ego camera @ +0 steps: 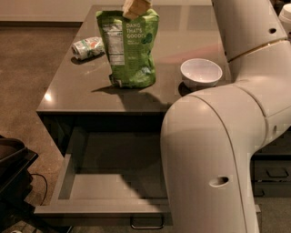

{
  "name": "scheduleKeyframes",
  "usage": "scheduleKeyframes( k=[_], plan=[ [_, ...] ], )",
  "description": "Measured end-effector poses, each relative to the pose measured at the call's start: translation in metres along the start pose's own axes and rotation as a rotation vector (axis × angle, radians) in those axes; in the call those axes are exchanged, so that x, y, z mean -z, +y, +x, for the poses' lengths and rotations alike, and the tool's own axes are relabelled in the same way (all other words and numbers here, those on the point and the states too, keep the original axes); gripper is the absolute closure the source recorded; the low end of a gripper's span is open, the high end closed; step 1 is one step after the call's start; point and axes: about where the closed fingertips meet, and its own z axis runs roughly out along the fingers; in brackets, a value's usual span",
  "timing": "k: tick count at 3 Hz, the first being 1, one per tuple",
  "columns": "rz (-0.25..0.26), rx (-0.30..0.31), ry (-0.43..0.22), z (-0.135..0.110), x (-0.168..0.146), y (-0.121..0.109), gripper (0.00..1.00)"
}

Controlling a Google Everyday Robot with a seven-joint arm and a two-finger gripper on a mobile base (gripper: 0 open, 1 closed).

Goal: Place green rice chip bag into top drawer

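The green rice chip bag point(131, 50) stands upright on the grey counter point(68, 95), its white lettering facing me. My gripper point(135, 6) is at the top edge of the view, its tan fingers shut on the bag's top edge. I cannot tell whether the bag's base touches the counter. The top drawer point(63, 182) is pulled open below the counter's front edge. Its pale grey inside is empty where it shows, and its dark bar handle point(146, 224) is at the front. My white arm point(213, 154) hides the drawer's right part.
A white bowl point(201, 71) sits on the counter to the right of the bag. A crushed green-white can point(87, 47) lies to the bag's left. Smaller dark drawers point(273, 173) are at the right. A dark object point(11, 166) stands on the floor at the left.
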Motion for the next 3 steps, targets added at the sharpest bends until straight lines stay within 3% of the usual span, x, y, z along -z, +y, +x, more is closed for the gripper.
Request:
scheduleKeyframes(
  k=[1,2,3],
  plan=[
    [0.0,0.0,0.0,0.0,0.0,0.0,1.0],
    [0.049,-0.024,-0.023,-0.008,0.022,0.002,1.0],
    [0.205,-0.104,-0.052,-0.022,0.084,0.011,1.0]
  ],
)
